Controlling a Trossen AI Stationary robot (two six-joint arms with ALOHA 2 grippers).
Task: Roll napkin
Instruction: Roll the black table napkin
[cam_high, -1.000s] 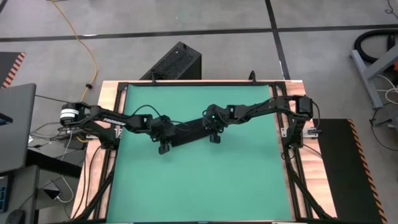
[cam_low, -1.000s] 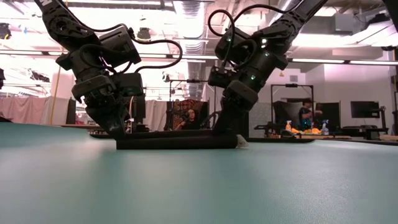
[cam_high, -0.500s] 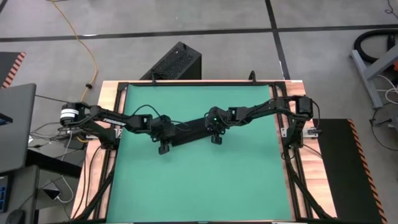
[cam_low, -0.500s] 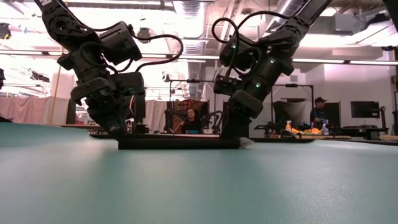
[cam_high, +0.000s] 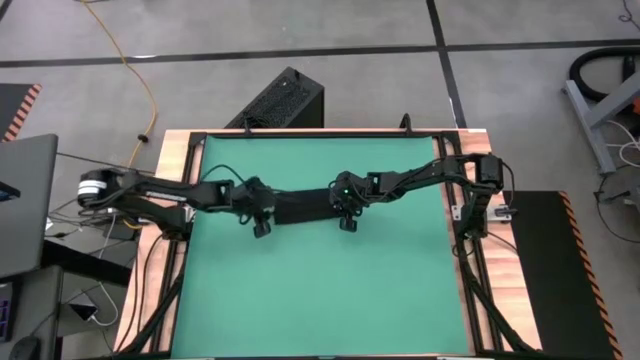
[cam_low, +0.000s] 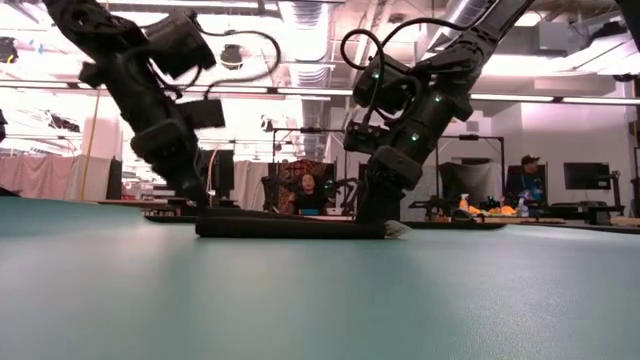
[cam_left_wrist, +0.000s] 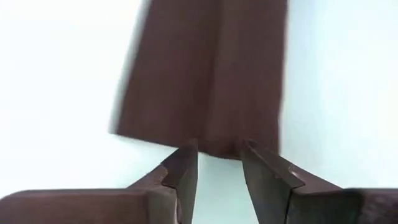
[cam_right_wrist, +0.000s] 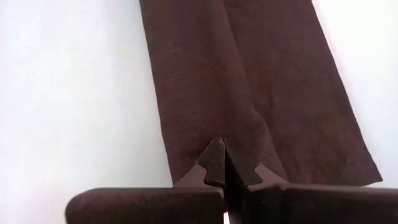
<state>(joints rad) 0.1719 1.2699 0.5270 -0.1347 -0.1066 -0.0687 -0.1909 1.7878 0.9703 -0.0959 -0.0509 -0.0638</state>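
Open green mat (cam_high: 320, 290) on near side; folded napkin (cam_high: 302, 208) flanked and blocked endwise by left gripper (cam_high: 262, 222) and right gripper (cam_high: 346, 217).

A black vented box (cam_high: 282, 100) sits on the floor behind the green table (cam_high: 320, 290) (yellow cable (cam_high: 135, 75) nearby).

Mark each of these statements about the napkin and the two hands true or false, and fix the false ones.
1. The napkin lies as a narrow folded strip on the green table. True.
2. The right hand is wide open above the cloth. False: its fingers are shut on the napkin's end.
3. The left hand is open at the strip's other end. True.
4. The napkin hangs in the air between the arms. False: it rests flat on the table.
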